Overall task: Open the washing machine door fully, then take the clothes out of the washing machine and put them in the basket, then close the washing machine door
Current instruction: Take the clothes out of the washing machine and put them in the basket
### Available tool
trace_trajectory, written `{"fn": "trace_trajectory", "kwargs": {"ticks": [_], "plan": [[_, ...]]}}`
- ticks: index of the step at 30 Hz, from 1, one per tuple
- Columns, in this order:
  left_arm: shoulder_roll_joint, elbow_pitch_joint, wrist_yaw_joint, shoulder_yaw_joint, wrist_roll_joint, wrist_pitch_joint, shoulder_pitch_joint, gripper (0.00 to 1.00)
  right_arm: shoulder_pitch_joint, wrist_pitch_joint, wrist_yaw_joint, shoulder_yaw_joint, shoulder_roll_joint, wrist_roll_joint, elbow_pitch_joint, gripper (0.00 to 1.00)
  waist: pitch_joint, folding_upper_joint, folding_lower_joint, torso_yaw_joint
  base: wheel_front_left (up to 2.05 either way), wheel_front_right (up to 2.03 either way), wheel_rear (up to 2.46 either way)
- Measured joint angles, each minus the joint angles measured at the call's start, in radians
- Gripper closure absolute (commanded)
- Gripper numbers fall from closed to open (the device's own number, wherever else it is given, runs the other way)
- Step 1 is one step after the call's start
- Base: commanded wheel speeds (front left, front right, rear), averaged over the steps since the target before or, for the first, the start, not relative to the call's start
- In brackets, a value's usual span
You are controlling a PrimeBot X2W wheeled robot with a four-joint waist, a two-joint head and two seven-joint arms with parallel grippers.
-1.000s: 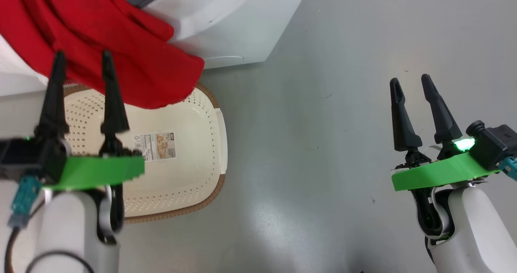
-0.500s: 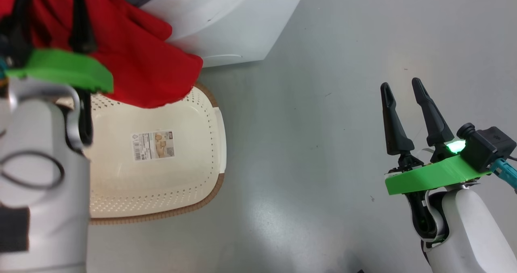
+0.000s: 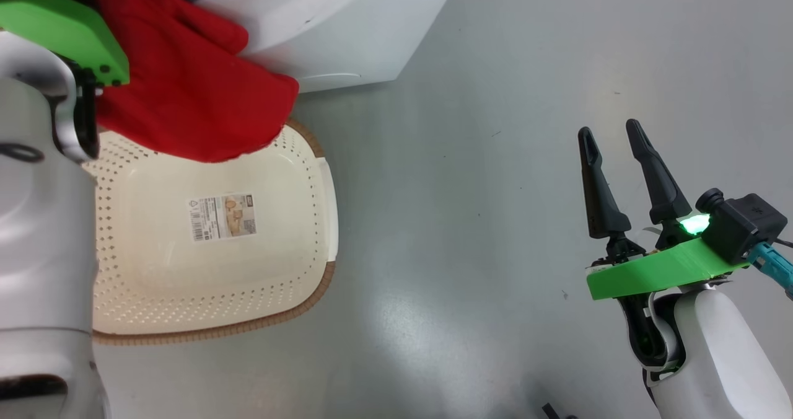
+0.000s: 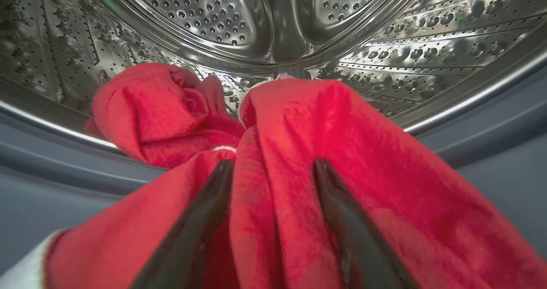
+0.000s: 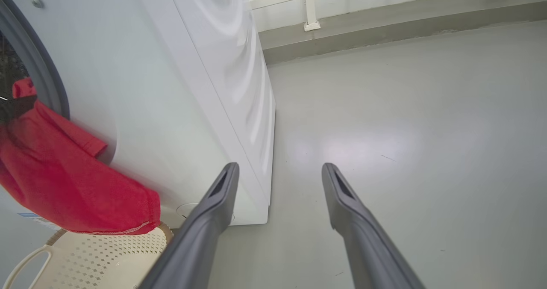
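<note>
Unloading the clothes [image 4: 295, 118] from the washing machine [image 3: 347, 28].
The left gripper [image 4: 272, 163] was spread astride a red fold draped from the drum [image 4: 256, 24] over the far rim of the basket [image 3: 186, 282]; the right gripper [image 3: 608, 127] hung spread, well right. The next move likely required closing on that fold and lowering it into the basket.

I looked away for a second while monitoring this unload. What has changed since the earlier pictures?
The left gripper went forward from above the basket to the washing machine opening and is now open over the clothes, not gripping yet. Unchanged: clothes hang from the machine over the basket, right gripper open above the floor.
</note>
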Motion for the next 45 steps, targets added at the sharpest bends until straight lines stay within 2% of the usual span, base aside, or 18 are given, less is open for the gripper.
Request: {"fn": "trace_trajectory", "kwargs": {"ticks": [1,2,3,4,12,18,20,23,36,45], "plan": [[0.0,0.032,0.0,-0.002,0.0,-0.007,-0.02,0.01,0.0,0.0,0.0,0.0,0.0,0.0,0.0,0.0,0.002,0.0,0.0,-0.003,0.0,0.0,0.0],[0.0,0.047,0.0,-0.005,0.0,-0.014,-0.028,0.5,0.0,0.0,0.0,0.0,0.0,0.0,-0.001,0.0,0.003,0.0,0.0,-0.004,0.0,0.0,0.0],[0.0,0.062,-0.002,-0.007,0.0,-0.021,-0.036,0.64,-0.001,0.0,0.0,0.0,0.0,0.0,-0.001,0.0,0.004,0.0,0.0,-0.005,0.0,0.0,0.0],[0.0,0.075,-0.008,-0.009,0.0,-0.028,-0.042,1.0,-0.001,0.0,0.0,-0.001,0.0,0.0,-0.001,0.0,0.004,0.0,0.0,-0.005,0.0,0.0,0.0],[0.0,0.145,-0.035,-0.013,-0.023,-0.122,-0.057,1.0,-0.002,0.0,0.0,-0.01,0.0,0.0,-0.001,0.0,-0.002,0.0,0.0,0.0,0.0,0.0,0.0],[-0.002,0.12,-0.043,-0.014,-0.027,-0.166,-0.053,1.0,-0.002,0.0,0.0,-0.015,0.0,0.0,-0.001,0.0,-0.013,0.0,0.0,0.009,0.0,0.0,0.0],[-0.005,0.074,-0.043,-0.012,-0.028,-0.169,-0.038,1.0,-0.002,0.0,0.0,-0.017,0.0,0.0,-0.001,0.0,-0.019,0.0,0.0,0.013,0.0,0.0,0.0],[-0.011,-0.069,-0.041,-0.003,-0.028,-0.169,0.027,1.0,-0.001,0.0,0.0,-0.019,0.0,0.0,-0.001,0.0,-0.028,0.0,0.0,0.021,0.0,0.0,0.0],[-0.081,-0.668,-0.024,0.049,-0.006,-0.176,0.436,1.0,0.024,0.0,0.0,-0.023,-0.001,-0.011,0.0,0.0,-0.076,0.0,0.0,0.046,0.0,0.0,0.0],[-0.103,-0.879,-0.01,0.058,-0.011,-0.177,0.677,1.0,0.025,0.0,0.0,-0.02,-0.008,-0.011,-0.001,0.0,-0.094,0.0,0.0,0.05,0.0,0.0,0.0]]}}
